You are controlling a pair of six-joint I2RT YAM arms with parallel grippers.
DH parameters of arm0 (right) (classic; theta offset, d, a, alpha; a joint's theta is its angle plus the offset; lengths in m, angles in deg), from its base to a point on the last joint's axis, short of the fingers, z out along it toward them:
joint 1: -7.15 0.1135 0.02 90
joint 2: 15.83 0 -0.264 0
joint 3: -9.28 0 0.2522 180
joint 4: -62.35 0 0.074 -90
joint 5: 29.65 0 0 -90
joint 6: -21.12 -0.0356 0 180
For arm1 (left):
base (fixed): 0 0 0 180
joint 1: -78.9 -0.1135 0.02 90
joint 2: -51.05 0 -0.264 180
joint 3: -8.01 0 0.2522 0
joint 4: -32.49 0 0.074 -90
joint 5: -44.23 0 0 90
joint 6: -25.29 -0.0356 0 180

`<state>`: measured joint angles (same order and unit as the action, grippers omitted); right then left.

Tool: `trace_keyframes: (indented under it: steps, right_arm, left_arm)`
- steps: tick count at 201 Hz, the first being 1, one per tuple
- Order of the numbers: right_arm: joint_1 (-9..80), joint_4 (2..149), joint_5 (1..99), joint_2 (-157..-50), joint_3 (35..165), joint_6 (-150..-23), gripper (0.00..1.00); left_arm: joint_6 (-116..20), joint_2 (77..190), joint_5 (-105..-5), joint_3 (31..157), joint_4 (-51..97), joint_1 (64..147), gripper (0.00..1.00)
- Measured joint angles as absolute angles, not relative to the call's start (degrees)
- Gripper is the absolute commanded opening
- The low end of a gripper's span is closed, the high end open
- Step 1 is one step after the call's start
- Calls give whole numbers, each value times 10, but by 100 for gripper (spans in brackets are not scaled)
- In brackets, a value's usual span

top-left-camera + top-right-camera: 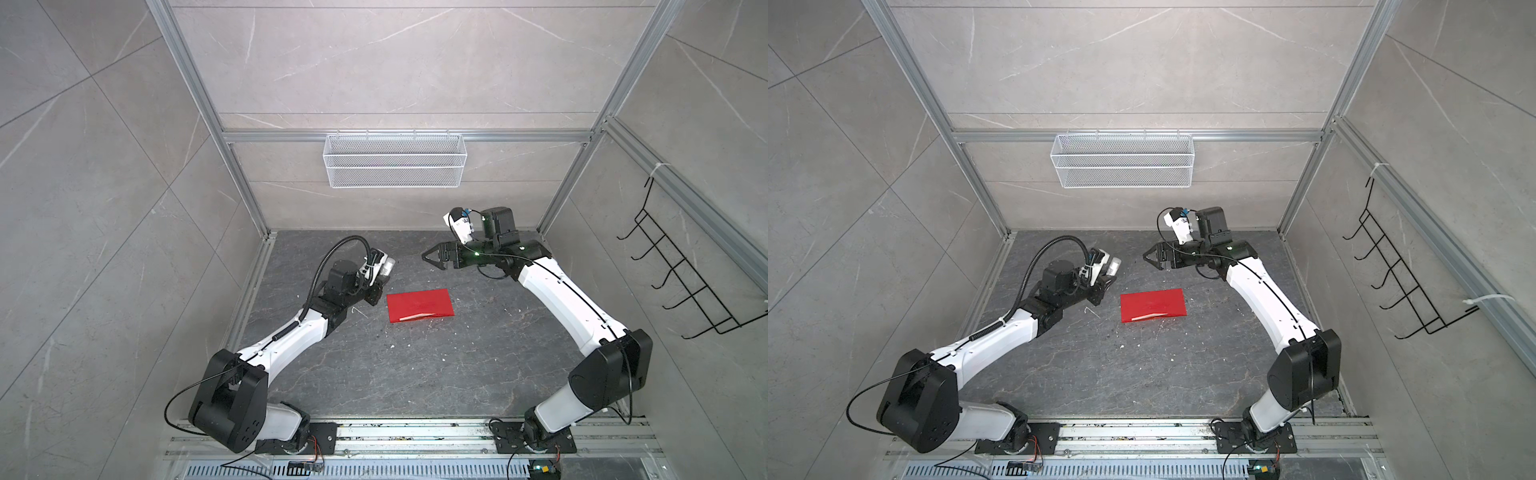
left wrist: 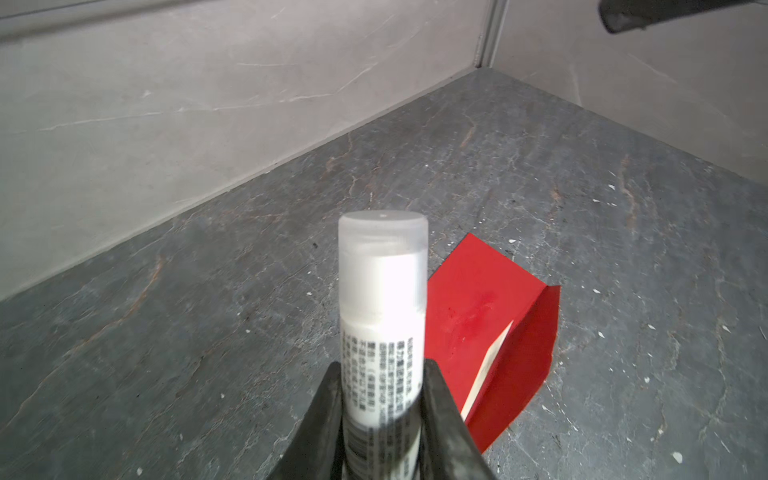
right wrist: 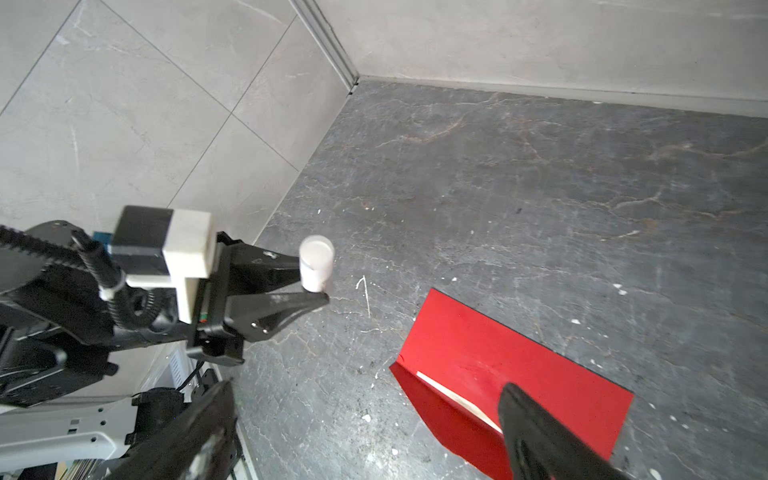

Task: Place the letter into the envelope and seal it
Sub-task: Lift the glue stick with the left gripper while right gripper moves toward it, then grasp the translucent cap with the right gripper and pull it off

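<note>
In a top view the red envelope (image 1: pixel 419 305) lies flat on the surface (image 1: pixel 415 374), flap unsealed. Left wrist view: left hand (image 2: pixel 382 368) clamped on the glue stick (image 2: pixel 382 299) — likely for sealing — with the letter (image 2: pixel 487 365) edge peeking from the envelope's mouth. Right wrist view: right hand (image 3: pixel 370 436) spread, empty.

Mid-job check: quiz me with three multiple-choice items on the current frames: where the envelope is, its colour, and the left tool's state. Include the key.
1. The envelope is: A standing on edge; B flat on the table, near its middle; C hanging off the table.
2. Its colour: A red; B blue; C white.
3. The left tool is: A wide open; B shut, empty; C shut on the glue stick.
Key: B, both top views show it lying flat; A, it is red in every view; C, the fingers clamp the white tube.
</note>
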<state>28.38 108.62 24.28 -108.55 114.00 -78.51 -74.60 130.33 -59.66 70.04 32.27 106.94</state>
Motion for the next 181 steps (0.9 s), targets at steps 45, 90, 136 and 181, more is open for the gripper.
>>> trace_keyframes:
  steps: [45, 90, 136, 181]
  right_arm:
    - [323, 1145, 240, -1133, 1205, -765, 87]
    - [359, 1204, 246, -1182, 1254, -749, 75]
    - [377, 1233, 259, -1208, 1281, -740, 62]
    - [384, 1241, 272, -1213, 1290, -736, 45]
  left_arm:
    - [-800, 1302, -650, 653, 395, 1073, 0]
    - [-835, 1299, -677, 651, 428, 1076, 0]
    - [-849, 1296, -689, 651, 437, 1077, 0]
    - [-852, 1296, -691, 650, 441, 1078, 0]
